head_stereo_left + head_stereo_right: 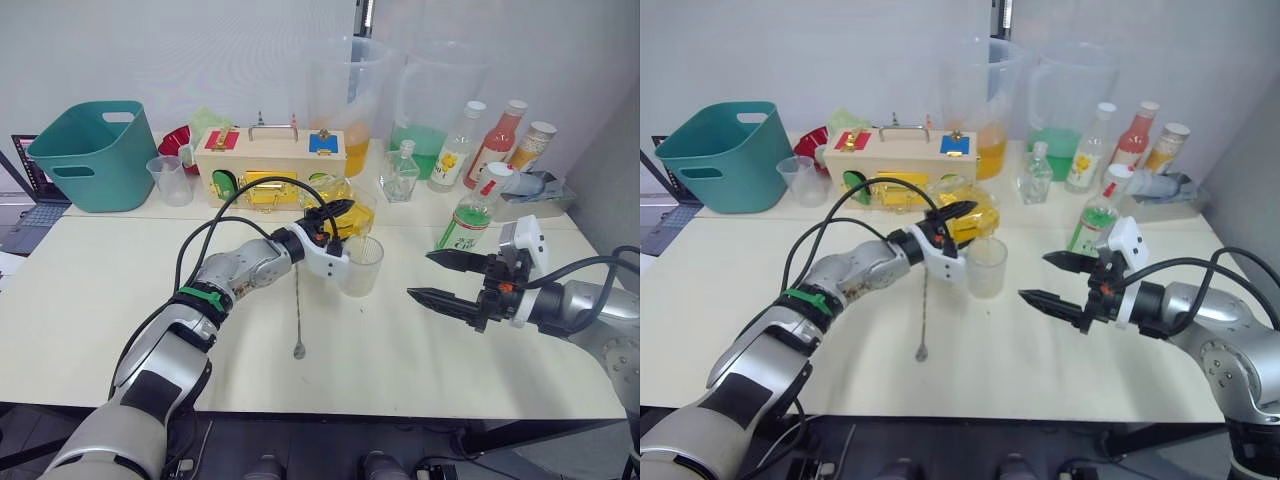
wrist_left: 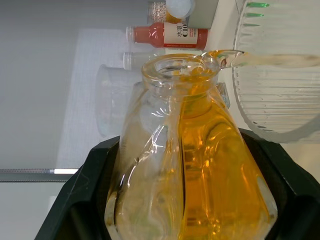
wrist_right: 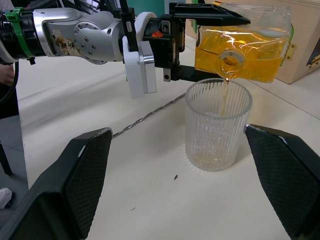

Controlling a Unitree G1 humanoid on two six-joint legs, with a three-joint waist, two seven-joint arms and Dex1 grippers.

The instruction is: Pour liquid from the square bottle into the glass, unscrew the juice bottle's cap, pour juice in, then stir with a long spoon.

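A: Left eye view first. Left gripper (image 1: 338,225) clamped on the square bottle (image 1: 349,203), tipped on its side over the glass (image 1: 361,265). Long spoon (image 1: 298,310) flat on the table (image 1: 90,310), just beside the glass on the robot's left. Juice bottle (image 1: 470,215) upright behind the right gripper (image 1: 432,277), cap (image 1: 498,175) on.

B: Right gripper?

A: Fingers spread wide, holding nothing, hovering above the table to the right of the glass, apart from it.

B: Right eye view add anything?

A: Same layout. Teal tub (image 1: 718,152) far left, wooden box (image 1: 902,160) behind the pour, two big pitchers at the back.

B: Left wrist view?

A: Looking up the bottle's body between the black fingers (image 2: 85,195). Liquid (image 2: 210,165) pooled on the low side, running out over the lip toward the ribbed rim of the glass.

B: Right wrist view?

A: Thin yellow stream falling from the bottle mouth into the glass; a shallow layer at the bottom. Bottle looks mostly full.

B: Progress, then?

A: My read: early in step one, pour under way. Left to do: finish pouring, set the bottle down, uncap the juice, pour the juice, stir.
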